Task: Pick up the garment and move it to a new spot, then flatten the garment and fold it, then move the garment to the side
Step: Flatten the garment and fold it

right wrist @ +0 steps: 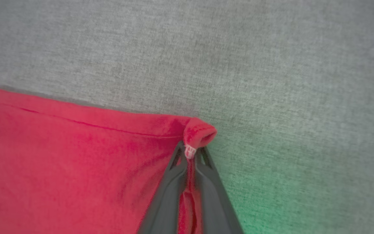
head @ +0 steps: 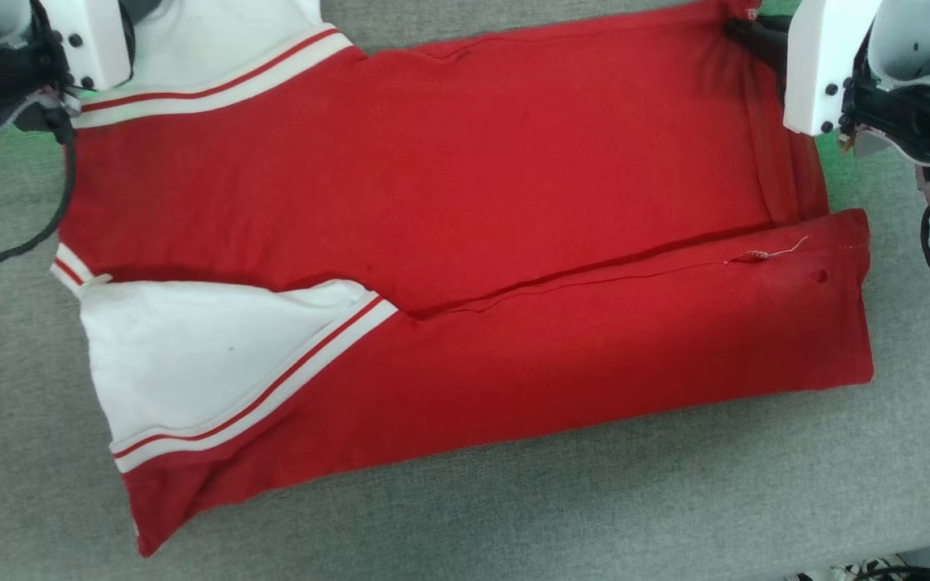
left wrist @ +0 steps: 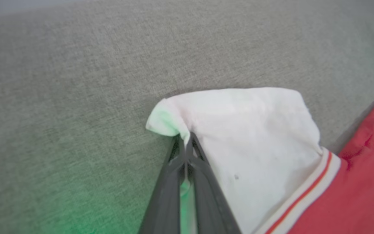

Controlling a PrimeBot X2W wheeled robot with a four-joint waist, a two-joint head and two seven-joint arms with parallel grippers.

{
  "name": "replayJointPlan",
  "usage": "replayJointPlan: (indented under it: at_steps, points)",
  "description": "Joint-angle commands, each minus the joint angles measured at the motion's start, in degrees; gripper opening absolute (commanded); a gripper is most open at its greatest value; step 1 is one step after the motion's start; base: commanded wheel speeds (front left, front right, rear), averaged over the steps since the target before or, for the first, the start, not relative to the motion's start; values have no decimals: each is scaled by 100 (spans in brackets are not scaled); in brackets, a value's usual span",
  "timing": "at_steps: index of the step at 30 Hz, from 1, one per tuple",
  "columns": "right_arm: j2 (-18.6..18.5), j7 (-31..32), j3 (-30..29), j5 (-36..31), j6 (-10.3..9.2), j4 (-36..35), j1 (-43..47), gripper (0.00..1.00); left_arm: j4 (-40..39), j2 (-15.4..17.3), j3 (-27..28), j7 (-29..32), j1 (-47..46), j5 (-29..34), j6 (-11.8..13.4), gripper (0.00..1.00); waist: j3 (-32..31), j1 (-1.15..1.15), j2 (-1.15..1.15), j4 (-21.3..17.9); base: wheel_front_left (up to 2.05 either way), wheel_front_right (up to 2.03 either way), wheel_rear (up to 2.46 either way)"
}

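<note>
Garment (head: 465, 186), left pincer (left wrist: 186, 140) clamped on white sleeve tip (left wrist: 164, 121), right pincer (right wrist: 189, 149) clamped on red hem corner (right wrist: 200, 133)

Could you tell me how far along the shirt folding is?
Done: the red jersey T-shirt with white sleeves lies flat, its near side folded over. In hand: left gripper pinches the far white sleeve, right gripper the far hem corner. Left: finishing folds, moving it aside.

Shirt (head: 449, 161) on the table (head: 675, 500)
My left tool (left wrist: 186, 143) pinches its far-left corner, my right tool (right wrist: 189, 152) the far-right.
</note>
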Motion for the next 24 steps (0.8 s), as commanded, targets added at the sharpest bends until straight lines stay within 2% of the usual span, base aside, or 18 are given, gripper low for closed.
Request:
replayJointPlan:
  at_steps: [1, 8, 12, 18, 24]
  points:
    - [17, -21, 96, 14, -1, 126, 163, 0, 29, -36, -101, -55, 250, -67, 4, 0, -67, 0, 0, 30, 0, 0, 0]
    - [-202, -609, -87, 160, -1, -15, 235, 0, -372, -45, 28, -919, 402, -282, 4, 0, -580, 0, 0, 235, 0, 0, 0]
    - [-501, -889, -138, 244, -1, -336, 622, 0, -1068, 95, 97, -1530, 729, -534, 4, 0, -943, 0, 0, 470, 0, 0, 0]
    - [-1066, -1026, -161, 247, -1, -1037, 1536, 0, -2351, 700, -37, -2427, 1595, -575, 4, 0, -1370, 0, 0, 753, 0, 0, 0]
    - [-1422, -1106, -538, 191, -1, -1809, 2608, 0, -3532, 1383, -164, -3501, 2780, -617, 4, 0, -1561, 0, 0, 890, 0, 0, 0]
